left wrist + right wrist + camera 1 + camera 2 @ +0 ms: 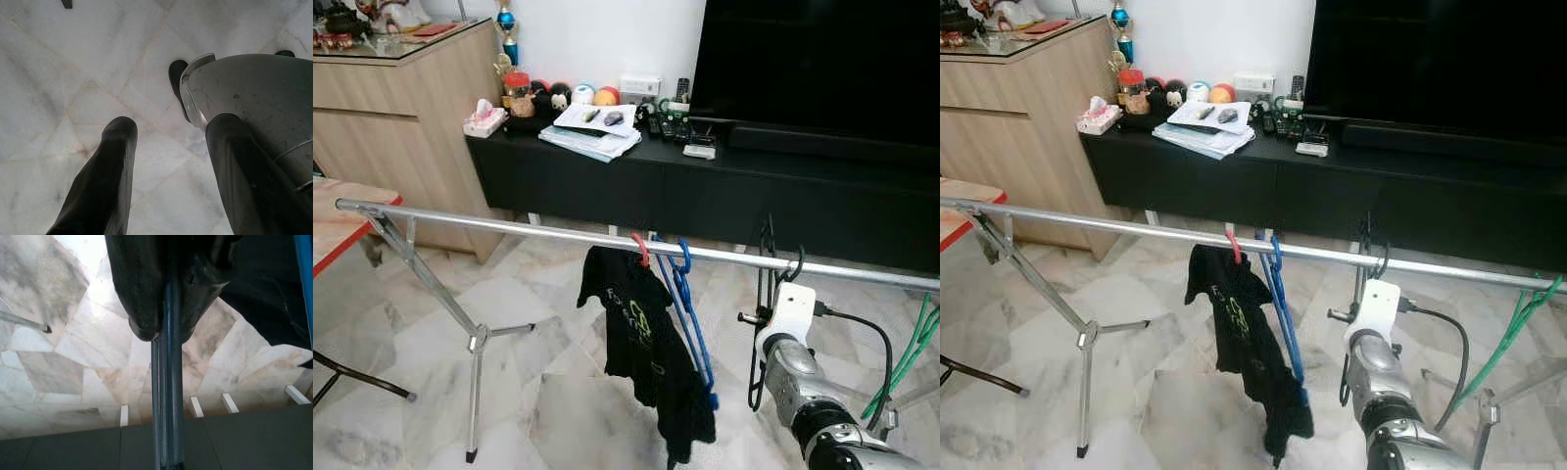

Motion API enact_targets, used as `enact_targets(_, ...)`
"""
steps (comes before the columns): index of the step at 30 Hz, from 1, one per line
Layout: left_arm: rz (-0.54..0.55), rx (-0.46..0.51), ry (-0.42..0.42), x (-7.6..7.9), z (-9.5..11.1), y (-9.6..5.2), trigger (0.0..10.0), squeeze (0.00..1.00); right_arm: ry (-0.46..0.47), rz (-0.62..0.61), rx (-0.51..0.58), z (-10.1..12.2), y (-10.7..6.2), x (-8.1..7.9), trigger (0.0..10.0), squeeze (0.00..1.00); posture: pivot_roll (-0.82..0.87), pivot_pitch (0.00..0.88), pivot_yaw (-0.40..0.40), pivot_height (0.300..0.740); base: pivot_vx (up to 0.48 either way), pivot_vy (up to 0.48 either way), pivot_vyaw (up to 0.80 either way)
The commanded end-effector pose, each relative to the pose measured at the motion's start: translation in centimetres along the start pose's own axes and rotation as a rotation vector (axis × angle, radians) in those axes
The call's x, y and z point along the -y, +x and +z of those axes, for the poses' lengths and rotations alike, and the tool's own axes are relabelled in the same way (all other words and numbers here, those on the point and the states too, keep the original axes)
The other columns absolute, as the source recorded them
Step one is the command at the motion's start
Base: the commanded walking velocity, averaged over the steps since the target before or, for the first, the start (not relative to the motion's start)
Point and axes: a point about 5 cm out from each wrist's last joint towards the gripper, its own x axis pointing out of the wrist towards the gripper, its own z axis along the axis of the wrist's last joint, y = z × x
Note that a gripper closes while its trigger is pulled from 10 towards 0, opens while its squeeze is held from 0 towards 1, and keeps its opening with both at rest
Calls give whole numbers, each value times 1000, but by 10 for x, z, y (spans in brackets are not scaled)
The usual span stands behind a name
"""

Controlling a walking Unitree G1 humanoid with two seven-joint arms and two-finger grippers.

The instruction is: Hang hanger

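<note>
Now the right gripper [164, 330] is pinching the black hanger [766, 294], whose hook looks to be over the rail [529, 230], though that is hard to confirm. Just to its left hang a blue hanger [690, 304] and shirt [641, 343]. Left gripper [166, 176] hangs spread above the floor [73, 73].

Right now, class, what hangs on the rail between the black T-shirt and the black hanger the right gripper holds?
In the left eye view, a blue hanger hangs on the rail between the black T-shirt and the black hanger clamped by the right gripper.
</note>
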Motion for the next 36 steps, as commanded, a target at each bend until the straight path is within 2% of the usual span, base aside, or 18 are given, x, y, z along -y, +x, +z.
enact_targets(1, -2, -17, -8, 1, -5, -1, 10000, 0, -6, 3, -13, 6, 1, 0, 10000, 0, -65, 59, 10, 740, 0, 0, 0)
enact_targets(13, -4, -18, -8, 1, -5, -1, 10000, 0, 23, 7, -97, 4, 2, 2, 10000, 0, -59, 64, 10, 740, 0, 0, 0)
enact_targets(24, -6, -21, -7, 1, -6, -1, 10000, 0, 4, 14, -116, 2, 2, 3, 10000, 0, -54, 67, 11, 740, 0, 0, 0)
enact_targets(25, -6, -21, -7, 1, -6, -1, 10000, 0, 2, 15, -116, 2, 2, 4, 10000, 227, -54, 67, 11, 740, 0, 0, 0)
enact_targets(26, -6, -21, -8, 1, -6, -1, 10000, 0, 1, 15, -116, 2, 2, 4, 10000, 227, -54, 67, 11, 740, 0, 0, 0)
enact_targets(27, -6, -21, -7, 1, -6, -1, 10000, 0, 2, 15, -116, 1, 2, 4, 10000, 698, -54, 68, 12, 740, 0, 0, 0)
enact_targets(36, -8, -21, -6, 2, -6, -1, 10000, 0, 4, 25, -80, 2, 2, 2, 10000, 722, -56, 68, 13, 740, 0, 0, 0)
